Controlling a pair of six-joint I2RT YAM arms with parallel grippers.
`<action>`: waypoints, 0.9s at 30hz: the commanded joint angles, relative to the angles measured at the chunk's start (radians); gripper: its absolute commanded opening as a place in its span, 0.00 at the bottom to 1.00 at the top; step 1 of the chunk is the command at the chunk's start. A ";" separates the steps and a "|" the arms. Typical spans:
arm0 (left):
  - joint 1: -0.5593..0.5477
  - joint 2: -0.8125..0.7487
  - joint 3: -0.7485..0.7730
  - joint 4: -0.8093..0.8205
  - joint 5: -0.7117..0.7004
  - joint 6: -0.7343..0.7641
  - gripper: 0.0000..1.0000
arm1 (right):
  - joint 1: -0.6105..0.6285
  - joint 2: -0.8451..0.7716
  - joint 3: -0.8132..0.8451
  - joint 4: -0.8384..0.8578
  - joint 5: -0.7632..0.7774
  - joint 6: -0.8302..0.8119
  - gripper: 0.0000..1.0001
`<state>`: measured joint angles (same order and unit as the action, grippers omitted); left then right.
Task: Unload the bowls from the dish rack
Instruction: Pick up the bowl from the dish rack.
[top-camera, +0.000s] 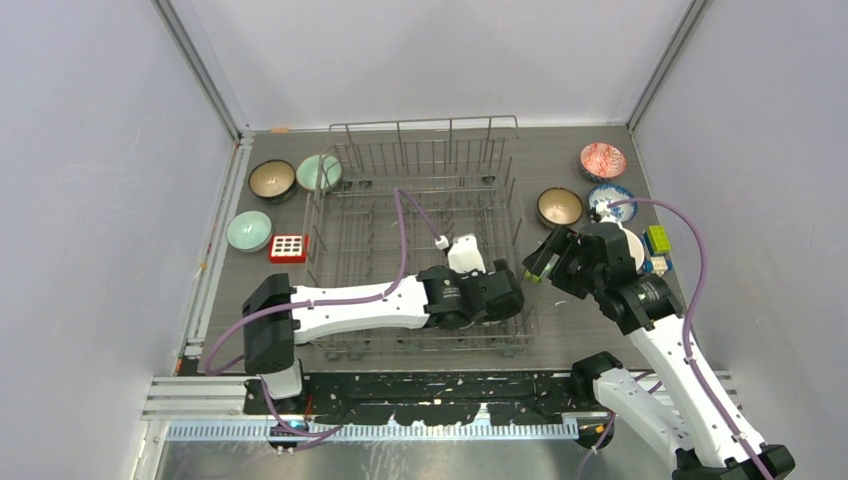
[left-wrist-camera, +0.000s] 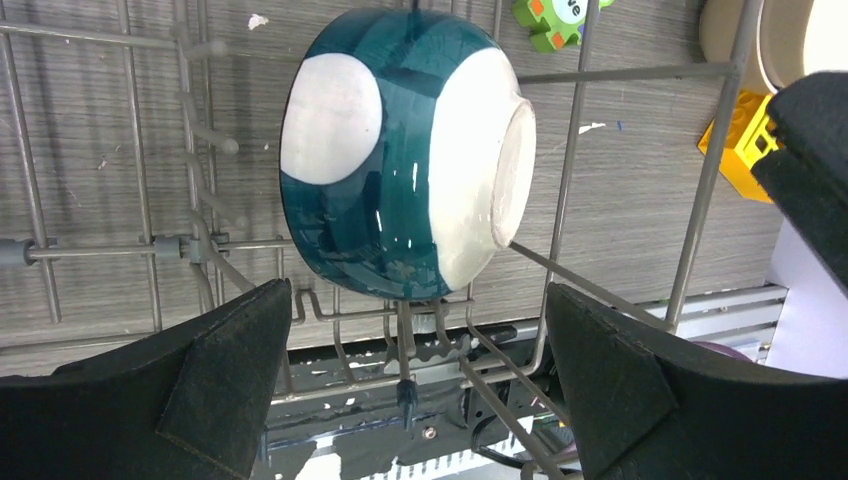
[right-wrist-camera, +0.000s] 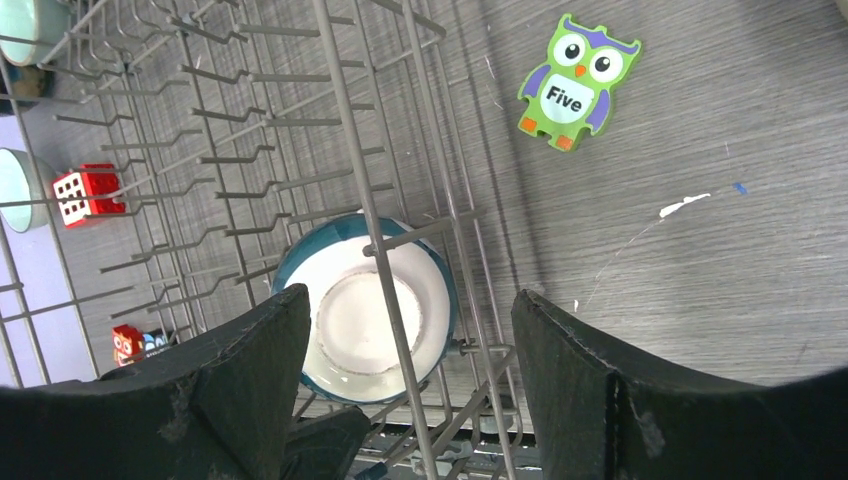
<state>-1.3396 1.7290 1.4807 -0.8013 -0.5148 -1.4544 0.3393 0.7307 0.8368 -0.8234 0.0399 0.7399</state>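
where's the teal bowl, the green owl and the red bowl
teal-and-white bowl (left-wrist-camera: 400, 150): left wrist view, on its teal glazed side
green owl (right-wrist-camera: 566, 98): right wrist view, on its belly label
red patterned bowl (top-camera: 603, 160): top external view, on its inside

Overhead camera looks down; both wrist cameras closely share one bowl (left-wrist-camera: 400, 150).

Plain pale grey walls (top-camera: 430, 50) close in a dark grey wood-grain table (top-camera: 560, 150) on three sides, with metal corner posts (top-camera: 200, 65) and even, soft light.
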 joint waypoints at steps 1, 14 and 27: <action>0.014 0.020 -0.002 -0.022 -0.007 -0.035 1.00 | -0.001 -0.002 -0.011 0.038 -0.012 0.015 0.78; 0.043 0.030 -0.105 0.138 0.003 -0.014 1.00 | 0.001 0.012 -0.027 0.059 -0.064 0.018 0.78; 0.030 -0.082 -0.287 0.517 -0.027 0.168 0.87 | 0.004 0.015 -0.017 0.061 -0.074 0.012 0.78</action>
<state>-1.3079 1.6764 1.2163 -0.3725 -0.4870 -1.3636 0.3393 0.7422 0.8135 -0.8066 -0.0254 0.7483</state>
